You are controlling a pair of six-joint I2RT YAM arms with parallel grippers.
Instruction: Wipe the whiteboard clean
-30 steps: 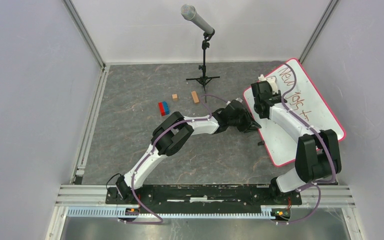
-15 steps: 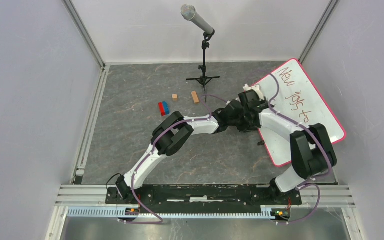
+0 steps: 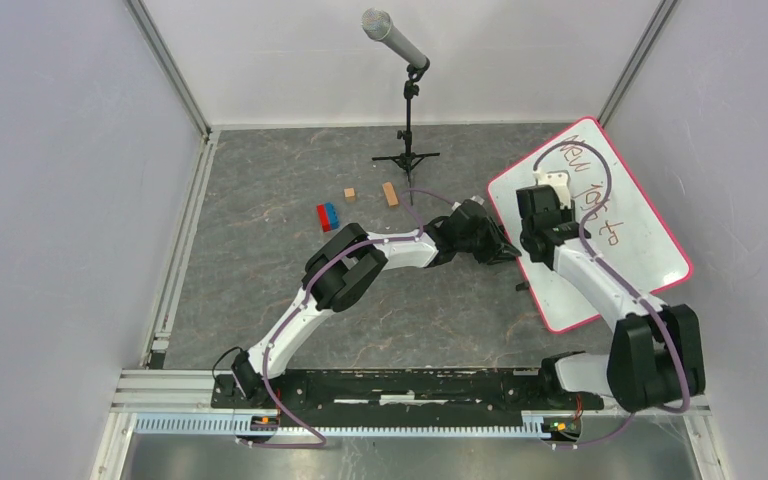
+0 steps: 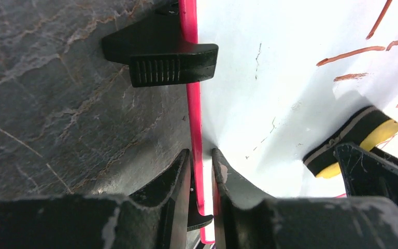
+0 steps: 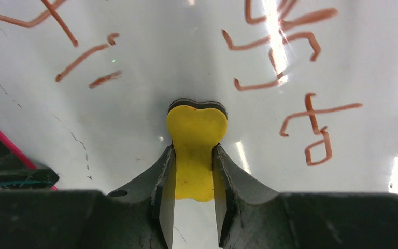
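The whiteboard (image 3: 620,235) lies tilted at the right of the table, white with a red-pink rim and reddish handwriting near its far end. My left gripper (image 3: 508,250) is shut on the board's left rim (image 4: 197,140), one finger on each side. A black clip (image 4: 160,59) sits on that rim just ahead. My right gripper (image 3: 550,200) is shut on a yellow eraser (image 5: 196,150) with a black pad, pressed on the board below the writing (image 5: 290,62). The eraser also shows in the left wrist view (image 4: 352,140).
A microphone on a black tripod stand (image 3: 407,100) stands at the back middle. A red and blue block (image 3: 328,216) and two small wooden blocks (image 3: 390,193) lie left of the board. Grey walls close in both sides.
My right gripper with the eraser swept left to the board's left edge, then back right onto the board under the writing. The left gripper stays on the rim.
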